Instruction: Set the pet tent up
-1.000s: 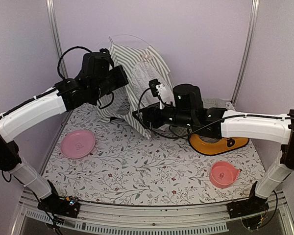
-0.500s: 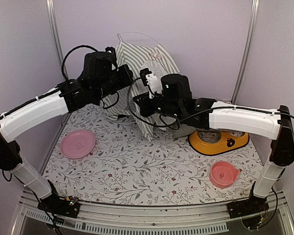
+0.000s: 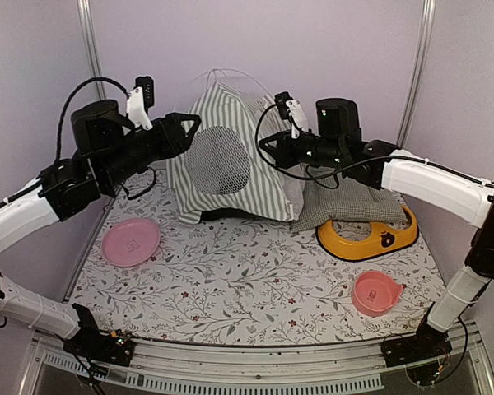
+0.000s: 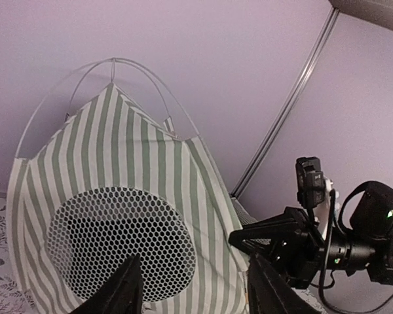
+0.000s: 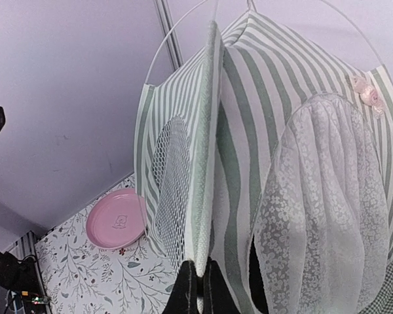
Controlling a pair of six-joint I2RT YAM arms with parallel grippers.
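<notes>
1. Tent (image 3: 230,156) goes from tilted between the arms to upright at the back of the worktop (image 3: 247,280), with its round mesh window facing front. Both arms have swung out to its sides.
2. Left tool (image 3: 191,130): fingers wide, holding nothing, just beside the tent's left edge; contact unclear.
3. Right tool (image 3: 267,148): narrow, apparently pinching the tent's corner seam in the right wrist view (image 5: 198,271).
4. Lace door curtain (image 5: 321,209) faces right, toward the checked cushion (image 3: 346,202).
5. Judgement: tent looks popped open and standing, so the task is nearly done. What remains is a gentle release without tipping it.
</notes>
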